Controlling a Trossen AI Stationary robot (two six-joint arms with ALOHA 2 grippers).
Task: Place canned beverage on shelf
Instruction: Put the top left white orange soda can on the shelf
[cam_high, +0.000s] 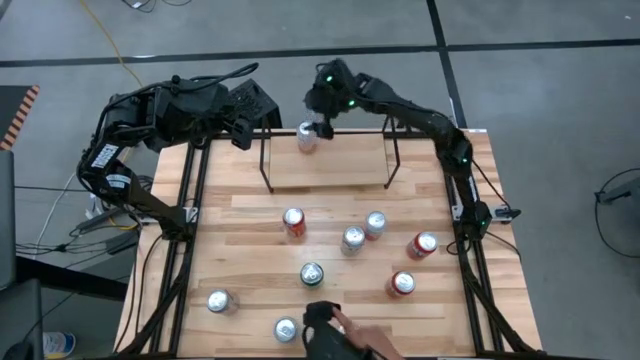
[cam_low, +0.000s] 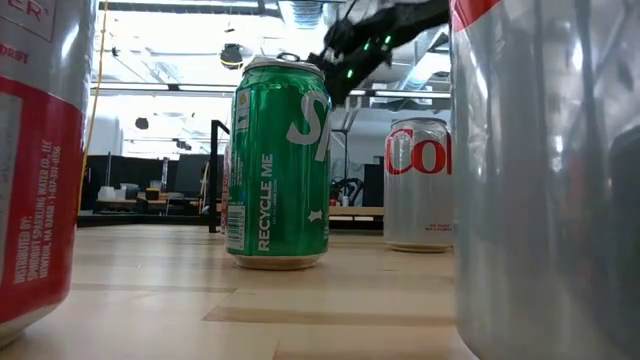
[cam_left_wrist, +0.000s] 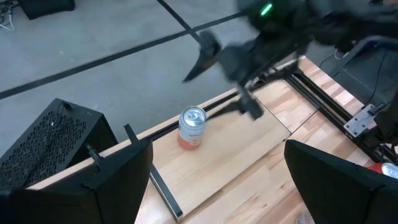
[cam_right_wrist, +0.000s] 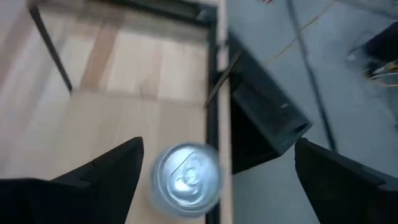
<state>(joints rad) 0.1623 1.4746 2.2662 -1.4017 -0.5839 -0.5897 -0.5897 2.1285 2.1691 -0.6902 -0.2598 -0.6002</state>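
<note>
Even overhead light, soft shadows on the desk (cam_high: 330, 215); low view backlit by bright ceiling lamps, near cans (cam_low: 540, 180) blurred, green can (cam_low: 278, 165) sharp; right wrist view motion-blurred, glare on can top (cam_right_wrist: 186, 177); left wrist view smears the far arm (cam_left_wrist: 273, 34).

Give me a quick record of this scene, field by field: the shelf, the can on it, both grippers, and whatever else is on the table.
shelf: wire rack with wood floor, at the table's far edge
can on shelf: one can, upright, near the shelf's back edge
right gripper: open, just above that can, not holding it
left gripper: open, off the shelf's left end, waiting
loose cans: nine standing on the table, among them a green can
person: a hand at the table's near edge
</note>
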